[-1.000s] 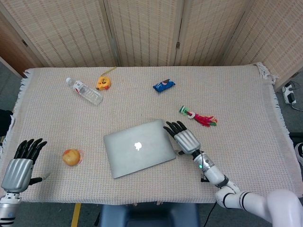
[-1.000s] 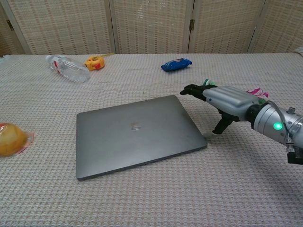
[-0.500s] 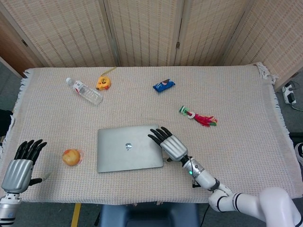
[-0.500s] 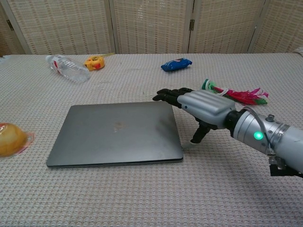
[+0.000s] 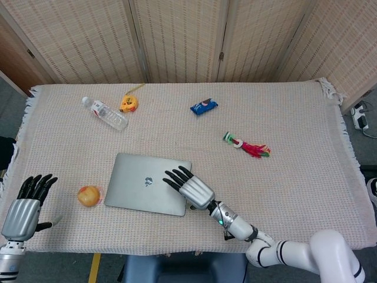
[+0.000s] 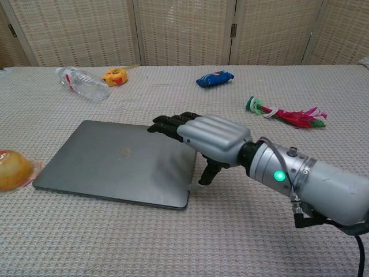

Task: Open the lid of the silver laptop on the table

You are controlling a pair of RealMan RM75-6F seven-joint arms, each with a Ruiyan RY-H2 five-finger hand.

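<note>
The silver laptop lies closed and flat on the tablecloth, near the front edge, turned slightly clockwise. My right hand lies flat over the laptop's right end, fingers extended across the lid and thumb down beside its right edge. It holds nothing. My left hand hovers at the table's front left corner, fingers apart and empty, away from the laptop.
An orange fruit in a clear wrap sits just left of the laptop. A water bottle, a yellow tape measure, a blue snack packet and a red-green toy lie farther back.
My right hand has swept left across the table, pushing the closed laptop left and rotating it clockwise. The left hand has stayed put.
</note>
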